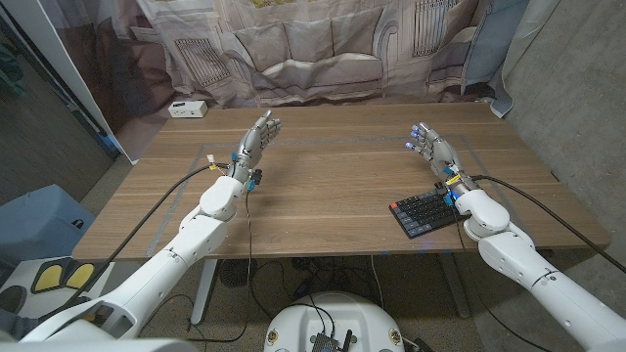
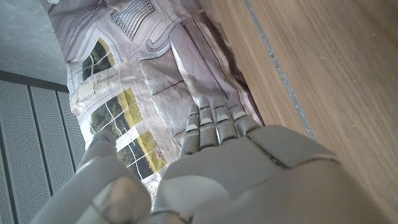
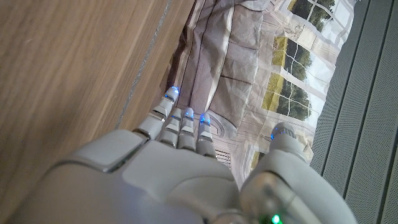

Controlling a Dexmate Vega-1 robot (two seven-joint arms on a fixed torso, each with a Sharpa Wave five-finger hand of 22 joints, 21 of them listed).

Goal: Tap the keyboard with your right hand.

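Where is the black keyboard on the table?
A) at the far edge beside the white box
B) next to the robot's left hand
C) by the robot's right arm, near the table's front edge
C: the keyboard lies by the right wrist, and the right hand is raised beyond it.

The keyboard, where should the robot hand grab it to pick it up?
Probably by the keyboard's short end towards the table's middle, coming from above. It lies flat and thin on the table, so only its edges offer a grip, and the right robot hand's arm covers the other end.
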